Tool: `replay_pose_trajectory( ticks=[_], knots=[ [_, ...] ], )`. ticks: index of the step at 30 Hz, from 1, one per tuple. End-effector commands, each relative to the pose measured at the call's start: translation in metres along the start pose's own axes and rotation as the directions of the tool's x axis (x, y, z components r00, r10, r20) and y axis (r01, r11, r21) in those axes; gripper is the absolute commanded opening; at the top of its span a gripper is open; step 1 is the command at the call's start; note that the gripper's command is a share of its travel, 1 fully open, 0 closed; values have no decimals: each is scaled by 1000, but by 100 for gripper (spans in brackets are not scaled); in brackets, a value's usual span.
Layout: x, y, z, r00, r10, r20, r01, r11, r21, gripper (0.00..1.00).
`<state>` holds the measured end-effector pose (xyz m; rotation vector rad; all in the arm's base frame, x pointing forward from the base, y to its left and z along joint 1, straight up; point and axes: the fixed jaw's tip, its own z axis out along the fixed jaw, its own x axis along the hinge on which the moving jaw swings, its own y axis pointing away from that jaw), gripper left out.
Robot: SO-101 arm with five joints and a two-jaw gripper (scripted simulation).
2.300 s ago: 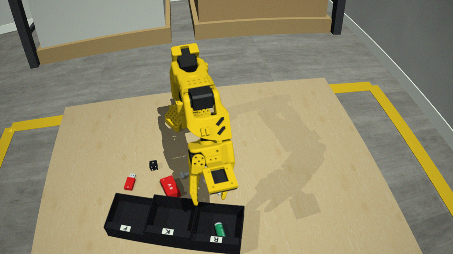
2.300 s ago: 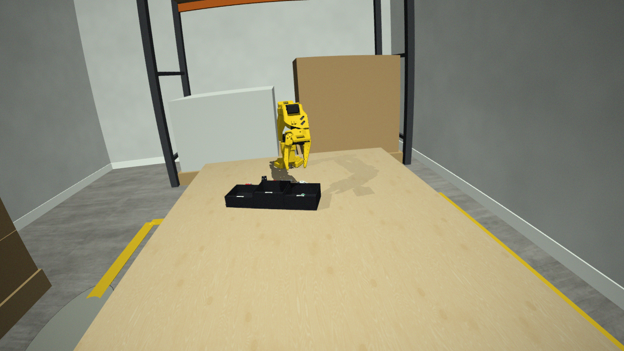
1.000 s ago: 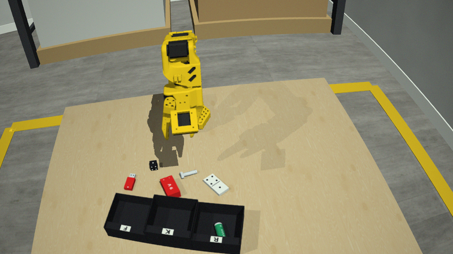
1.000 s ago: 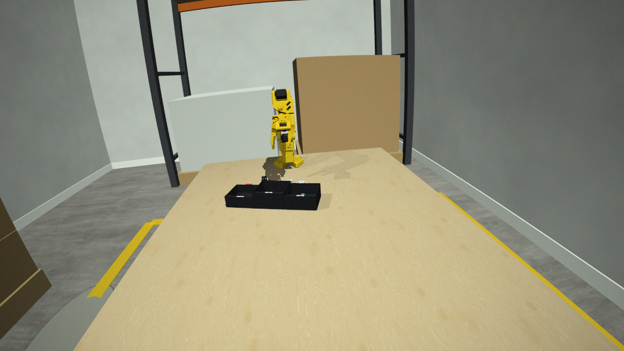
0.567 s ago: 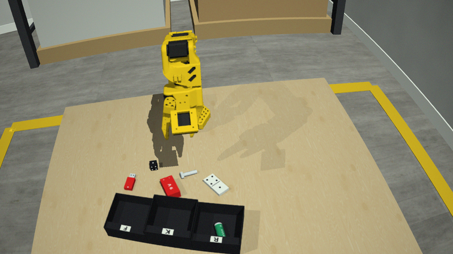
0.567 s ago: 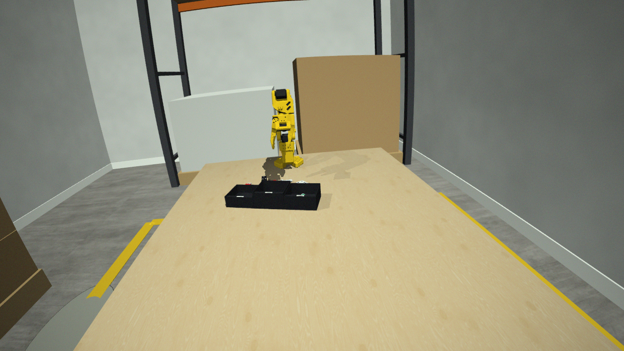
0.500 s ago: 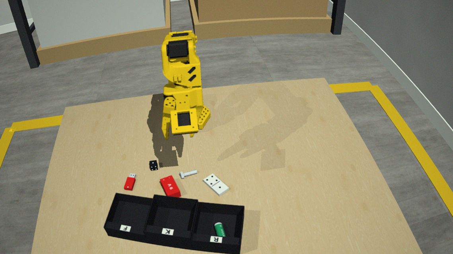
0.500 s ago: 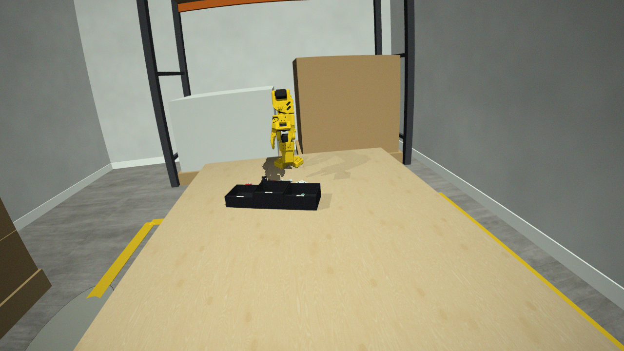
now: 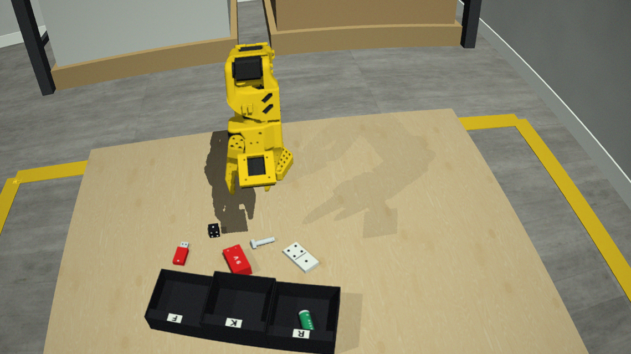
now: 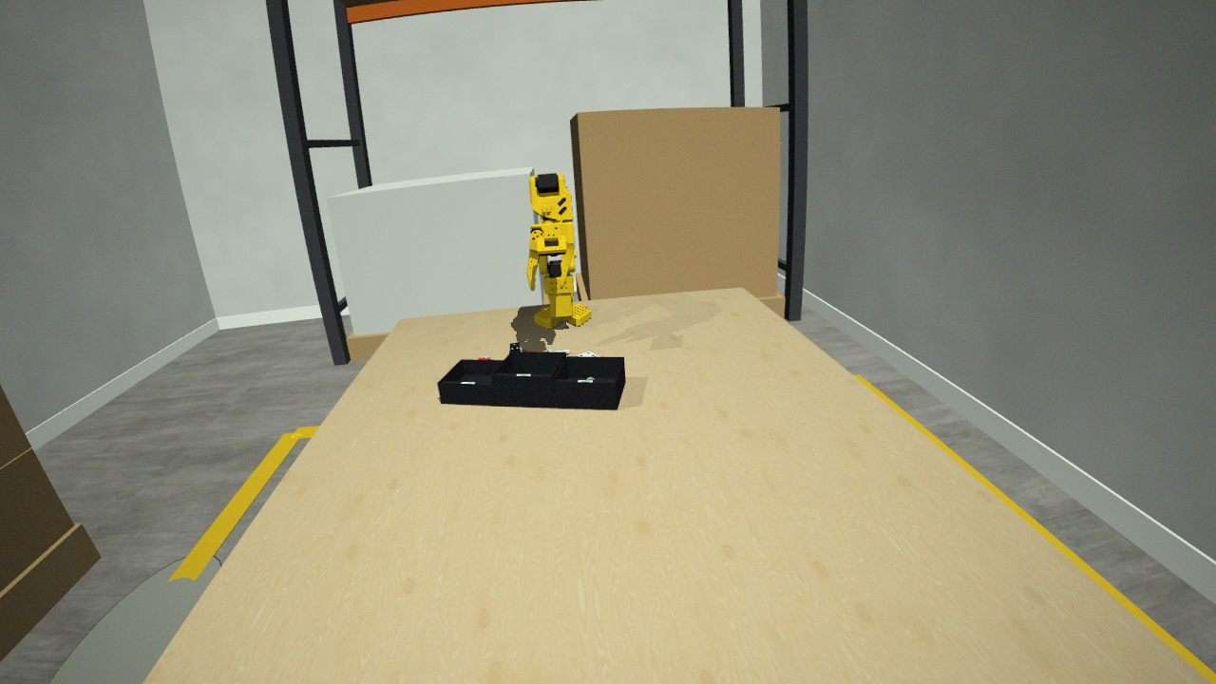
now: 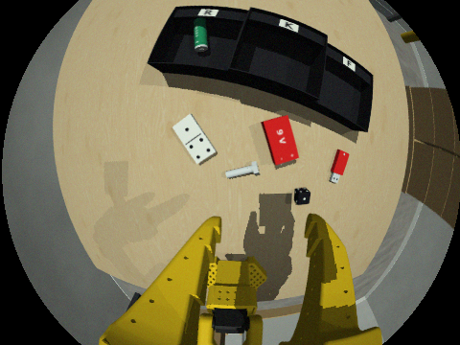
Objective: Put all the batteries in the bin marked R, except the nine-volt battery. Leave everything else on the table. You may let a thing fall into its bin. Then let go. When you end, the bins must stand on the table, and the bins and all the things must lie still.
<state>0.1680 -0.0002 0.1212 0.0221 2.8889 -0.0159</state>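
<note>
A black die [image 9: 213,230], a red USB stick [image 9: 181,253], a grey bolt [image 9: 262,242] and a white domino [image 9: 300,256] lie apart on the wooden table [image 9: 451,265]; behind it, a cardboard box [image 10: 675,199] and dark rack posts [image 10: 293,170]
</note>
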Motion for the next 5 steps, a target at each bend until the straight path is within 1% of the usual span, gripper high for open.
replay_pose_trajectory(
  ticks=[1,5],
  knots=[
    [-1,-2,-5,1000,2,30,-2,1000,3,25],
    [-1,-2,-5,1000,2,30,-2,1000,3,25]
  ],
)
